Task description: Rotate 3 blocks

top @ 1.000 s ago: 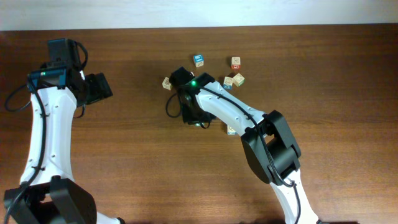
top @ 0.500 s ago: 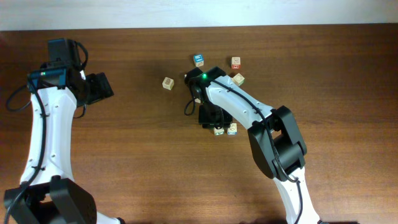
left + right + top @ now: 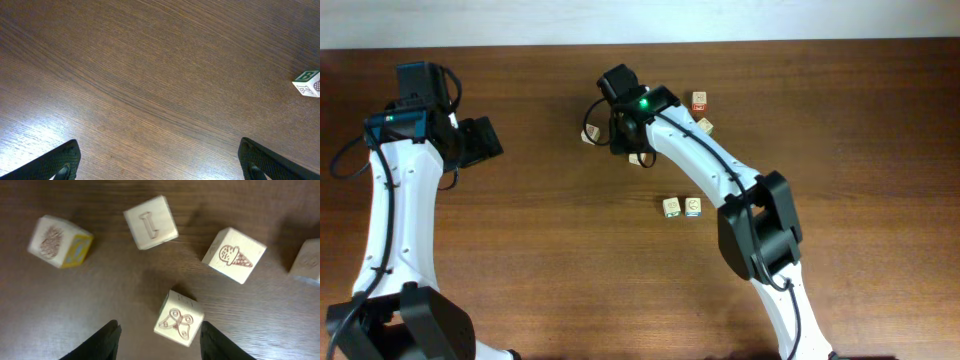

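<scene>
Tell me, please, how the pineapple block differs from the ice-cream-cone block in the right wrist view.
The pineapple block lies far left and shows a yellow side face; the ice-cream-cone block lies right and shows only plain pale sides. Their pictures differ: pineapple versus cone. Both are pale wooden cubes resting on the table, ungripped.

A dark brown wooden table (image 3: 520,250) with fine, wavy grain fills nearly the whole scene; beyond the table's far edge runs a pale, off-white strip (image 3: 770,20), wall or floor I cannot tell; soft, even light leaves a faint sheen on the table's wood.
</scene>
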{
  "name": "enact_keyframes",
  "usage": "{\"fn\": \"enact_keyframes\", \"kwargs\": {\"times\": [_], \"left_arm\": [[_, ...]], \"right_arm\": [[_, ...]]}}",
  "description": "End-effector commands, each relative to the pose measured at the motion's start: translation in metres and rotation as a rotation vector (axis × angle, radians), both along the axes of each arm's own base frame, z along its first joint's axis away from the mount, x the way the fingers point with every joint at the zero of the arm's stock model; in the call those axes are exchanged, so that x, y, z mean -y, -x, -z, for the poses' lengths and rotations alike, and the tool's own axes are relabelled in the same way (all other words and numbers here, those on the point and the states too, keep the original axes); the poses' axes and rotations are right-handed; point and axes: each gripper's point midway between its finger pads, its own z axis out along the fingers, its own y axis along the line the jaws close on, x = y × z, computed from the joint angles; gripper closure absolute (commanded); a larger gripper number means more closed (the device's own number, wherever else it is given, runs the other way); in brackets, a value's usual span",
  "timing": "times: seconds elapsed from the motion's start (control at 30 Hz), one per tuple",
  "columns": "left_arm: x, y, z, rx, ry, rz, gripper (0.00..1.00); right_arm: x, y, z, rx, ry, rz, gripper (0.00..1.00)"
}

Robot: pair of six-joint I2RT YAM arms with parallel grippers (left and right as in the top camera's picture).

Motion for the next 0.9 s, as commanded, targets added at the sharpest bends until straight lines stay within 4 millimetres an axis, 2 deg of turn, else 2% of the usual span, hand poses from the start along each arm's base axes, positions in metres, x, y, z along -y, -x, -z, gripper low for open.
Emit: {"fn": "enact_keyframes", "kwargs": {"times": [0.0, 0.07, 0.23, 0.33, 0.43, 0.5, 0.67, 0.87], "left_arm": [[-0.001, -0.004, -0.004, 0.013, 0.004, -0.010, 0.01], [-0.001, -0.004, -0.004, 0.014, 0.005, -0.010, 0.01], [-0.001, -0.004, -0.004, 0.013, 0.005, -0.010, 0.01], [-0.001, -0.004, -0.004, 0.014, 0.005, -0.010, 0.01], [-0.001, -0.004, -0.004, 0.013, 0.004, -0.010, 0.01], [-0.001, -0.004, -0.004, 0.013, 0.004, -0.010, 0.01], [-0.001, -0.004, -0.004, 0.013, 0.004, -0.010, 0.01], [-0.001, -0.004, -0.004, 0.013, 0.005, -0.010, 0.01]], "right_arm": [[0.007, -0.001, 0.025, -0.030, 0.005, 0.185, 0.48], [0.011, -0.002, 0.029, -0.024, 0.023, 0.207, 0.49], [0.015, 0.002, 0.038, -0.043, 0.051, 0.206, 0.67], [0.013, 0.011, 0.040, -0.081, 0.073, 0.090, 0.68], [0.017, 0.035, 0.045, -0.188, 0.090, 0.033, 0.68], [0.016, 0.065, 0.047, -0.326, 0.071, -0.001, 0.68], [0.042, 0.111, 0.043, -0.517, 0.168, 0.001, 0.67], [0.045, 0.129, 0.038, -0.598, 0.170, -0.039, 0.66]]}}
